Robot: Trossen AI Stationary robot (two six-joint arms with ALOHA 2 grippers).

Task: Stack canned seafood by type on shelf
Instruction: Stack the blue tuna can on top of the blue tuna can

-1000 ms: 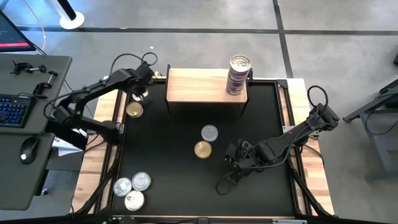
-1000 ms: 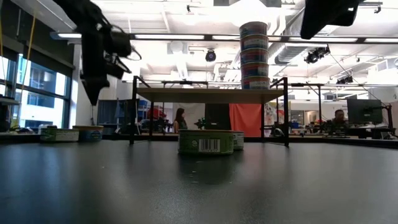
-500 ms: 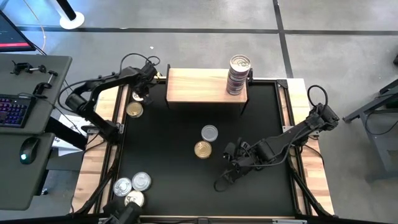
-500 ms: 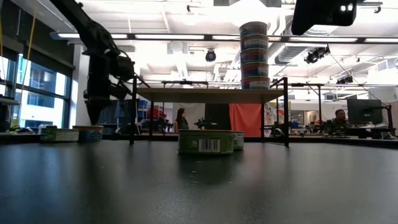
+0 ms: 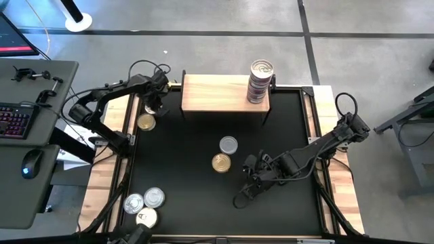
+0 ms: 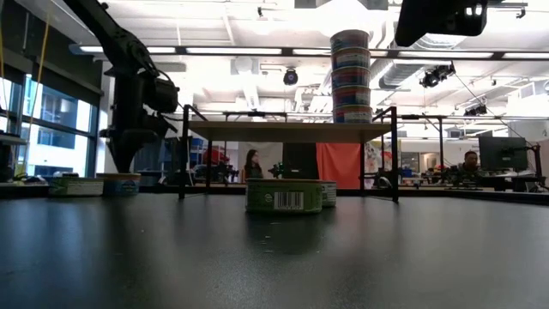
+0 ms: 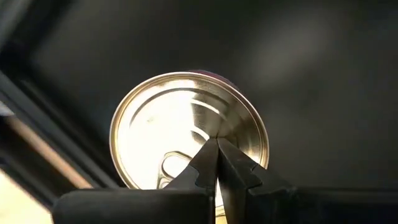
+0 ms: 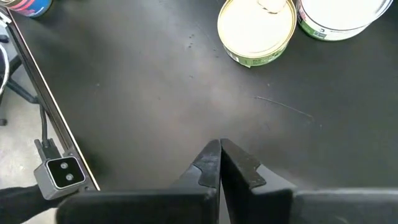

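Note:
A stack of several tins (image 5: 260,81) (image 6: 350,77) stands on the right end of the pale wood shelf (image 5: 217,93) (image 6: 287,130). A silver-topped tin (image 5: 228,144) and a gold-topped tin (image 5: 221,163) (image 6: 284,196) sit mid-table. Three silver tins (image 5: 145,205) lie at the near left corner. My left gripper (image 5: 153,103) (image 6: 129,165) is shut and points down by the shelf's left end, over a silver tin (image 7: 186,124) (image 6: 120,183). A gold-topped tin (image 5: 146,122) sits beside that one. My right gripper (image 5: 246,193) (image 8: 219,146) is shut, hovering over bare table near the gold tin (image 8: 256,31). My left gripper comes from above with its shut fingertips (image 7: 216,149) over the middle of the silver tin's lid (image 7: 193,118), beside the pull tab. The tin sits flat on the table. Whether the tips touch the lid, I cannot tell.
A desk with a keyboard (image 5: 15,118) and a mouse (image 5: 30,163) stands left of the table. The shelf's thin dark legs (image 6: 183,154) rise at the far side. Bare black tabletop (image 5: 190,190) lies between the middle tins and the near left group.
My left gripper has come down beside the shelf's left end, toward the silver tin, staying shut, and its arm has folded in. My right arm has crept slightly toward the table's left.

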